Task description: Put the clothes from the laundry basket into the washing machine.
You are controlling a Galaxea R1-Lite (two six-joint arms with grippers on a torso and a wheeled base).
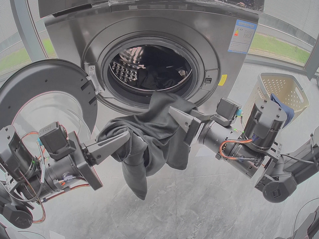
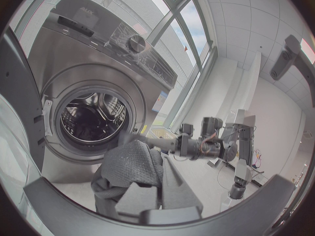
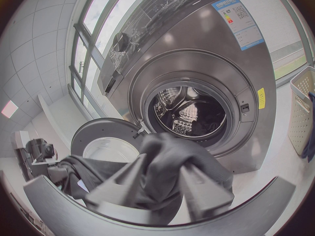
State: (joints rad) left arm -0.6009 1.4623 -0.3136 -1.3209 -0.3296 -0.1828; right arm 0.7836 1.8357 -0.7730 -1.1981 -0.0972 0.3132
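Observation:
A dark grey garment point(image 1: 153, 133) hangs between my two grippers, just in front of and below the open drum point(image 1: 149, 70) of the washing machine. My left gripper point(image 1: 126, 136) is shut on its lower left bunch point(image 2: 131, 164), and a long fold droops toward the floor. My right gripper point(image 1: 174, 113) is opening around the upper end point(image 3: 170, 148), which rests near the lip of the drum point(image 3: 190, 115). Dark clothes point(image 1: 156, 78) lie inside the drum. The beige laundry basket point(image 1: 292, 87) stands to the right with a blue cloth point(image 1: 284, 108) over its rim.
The round machine door point(image 1: 43, 90) is swung wide open to the left, close behind my left arm. Grey tiled floor point(image 1: 199, 199) lies below the garment. The basket point(image 3: 302, 115) sits a little way from the machine's right side.

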